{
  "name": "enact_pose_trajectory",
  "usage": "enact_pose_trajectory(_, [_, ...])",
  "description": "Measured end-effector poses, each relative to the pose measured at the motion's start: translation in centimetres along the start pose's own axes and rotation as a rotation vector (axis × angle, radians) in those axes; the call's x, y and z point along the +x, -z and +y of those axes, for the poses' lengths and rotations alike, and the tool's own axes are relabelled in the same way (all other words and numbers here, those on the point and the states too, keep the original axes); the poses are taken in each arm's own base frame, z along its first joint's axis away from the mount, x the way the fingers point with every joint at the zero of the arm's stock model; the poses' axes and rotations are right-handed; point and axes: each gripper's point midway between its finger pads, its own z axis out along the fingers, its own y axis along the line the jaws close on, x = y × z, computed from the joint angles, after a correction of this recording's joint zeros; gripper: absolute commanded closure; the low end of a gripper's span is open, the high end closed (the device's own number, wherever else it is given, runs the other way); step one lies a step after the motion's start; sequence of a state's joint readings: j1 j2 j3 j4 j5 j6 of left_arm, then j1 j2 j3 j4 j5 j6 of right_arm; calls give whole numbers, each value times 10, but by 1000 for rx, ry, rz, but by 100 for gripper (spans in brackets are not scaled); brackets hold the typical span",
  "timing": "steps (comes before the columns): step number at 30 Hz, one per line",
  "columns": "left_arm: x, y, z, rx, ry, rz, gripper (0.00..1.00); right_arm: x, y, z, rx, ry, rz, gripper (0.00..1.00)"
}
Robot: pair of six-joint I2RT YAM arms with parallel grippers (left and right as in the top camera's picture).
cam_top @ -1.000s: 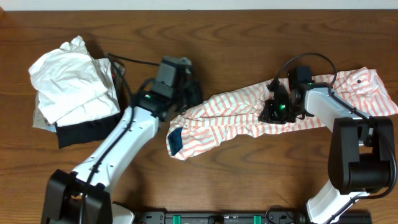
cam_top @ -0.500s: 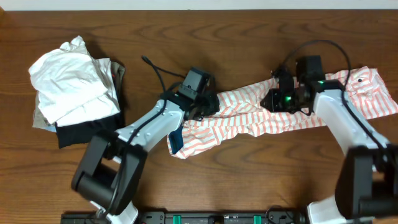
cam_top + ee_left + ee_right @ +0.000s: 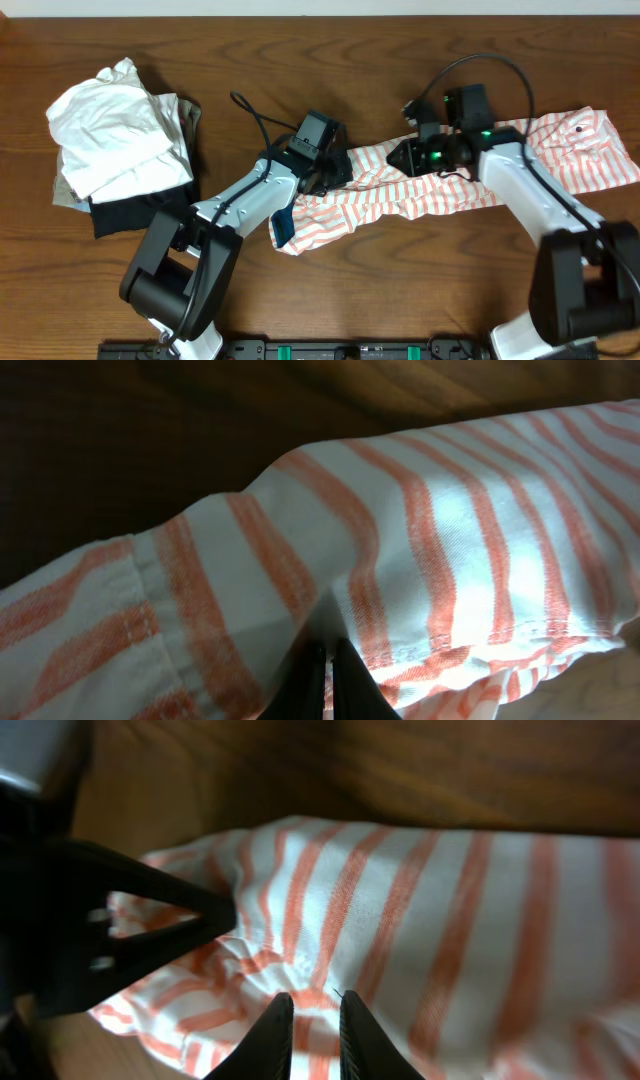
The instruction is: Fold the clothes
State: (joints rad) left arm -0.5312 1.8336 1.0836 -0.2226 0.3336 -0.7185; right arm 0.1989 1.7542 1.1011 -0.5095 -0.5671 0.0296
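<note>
Tabletop, wooden [image 3: 400, 290]: dark-grained, is being used as the work surface for everything listed below.

Striped shirt [image 3: 380, 205]: white with thin salmon-orange stripes. It is being stretched into a long crumpled band across the middle and right of the table, from below the left gripper out to the far right edge. It is not yet folded; by judgement it is being drawn out so that an edge can be found and squared before any fold is made.

Pile of garments [image 3: 120, 150]: is being kept at the far left, well apart from the shirt. A plain white garment [image 3: 105, 125] is lying on top and a black garment [image 3: 140, 210] beneath, with a beige edge showing at the side. The pile is being left untouched.

Right gripper [image 3: 308, 1020]: is being held over the shirt's upper edge near the middle of the table. Its fingers are being kept narrow but empty above the striped cloth.

Left gripper [image 3: 325, 680]: is being held at the shirt's left portion, facing the right gripper. Its fingers are being pressed fully together, with no cloth held between them. The two grippers are being placed close together over the shirt, probably so that it can be pulled taut.

Label patch [image 3: 282, 225]: dark blue, is being shown at the shirt's lower-left end, just below the left arm.
</note>
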Motion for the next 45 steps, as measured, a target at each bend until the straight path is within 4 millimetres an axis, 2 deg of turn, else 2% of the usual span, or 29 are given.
enact_pose_trajectory(3, [1,0,2,-10,6,3,94,11,-15,-17,43,-29,48,88])
enact_pose_trajectory(6, [3,0,12,-58,16,4,93,20,-23,-39,118,-63,82,87])
enact_pose_trajectory(11, [-3,2,25,-126,21,-41,93,19,-16,-66,195,-99,69,85])
enact_pose_trajectory(15, [-5,-1,32,-156,25,-54,93,19,-13,-75,222,-114,64,85])
enact_pose_trajectory(22, [-5,-10,42,-183,36,-48,92,19,-12,-76,229,-121,64,85])
enact_pose_trajectory(26, [-23,-4,56,-196,76,-86,88,20,-12,-79,248,-163,60,85])
enact_pose_trajectory(33, [-68,17,103,-230,190,-177,87,19,-11,-81,264,-279,42,84])
enact_pose_trajectory(39, [-100,29,119,-224,156,-269,85,13,-14,-76,252,-300,16,81])
enact_pose_trajectory(45, [-112,37,131,-232,149,-301,84,11,-13,-80,269,-309,5,80])
